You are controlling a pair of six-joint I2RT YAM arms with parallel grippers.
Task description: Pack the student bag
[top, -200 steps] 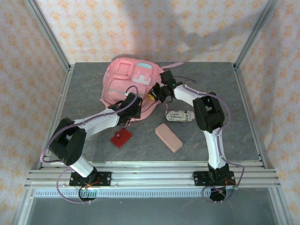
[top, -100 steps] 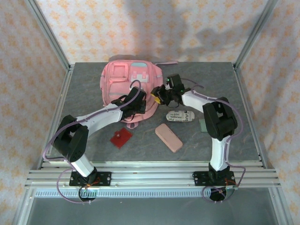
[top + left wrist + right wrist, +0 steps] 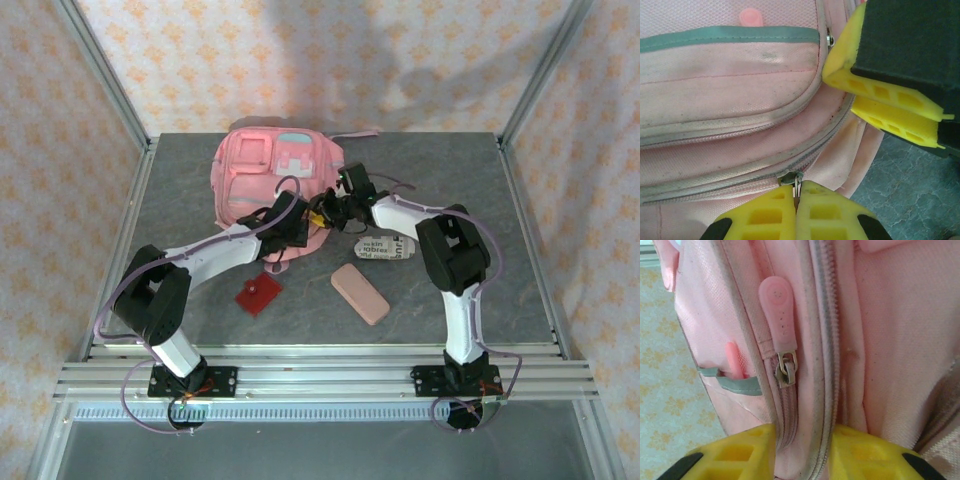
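Now | student bag (image 3: 262, 168): pink woven fabric | zip pull (image 3: 778, 307): rounded tab

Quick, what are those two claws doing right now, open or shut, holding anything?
Left claw: closed, pinching a zip slider on the student bag.
Right claw: part open, still closing around a fold of the student bag along its zip.

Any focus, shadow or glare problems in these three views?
Top view: evenly lit and sharp, a broad soft shadow on the back wall, no glare on the bag. Left wrist view: bag fabric crisp, left fingers slightly soft. Right wrist view: zip pull sharp, right fingers at the bottom edge blurred.
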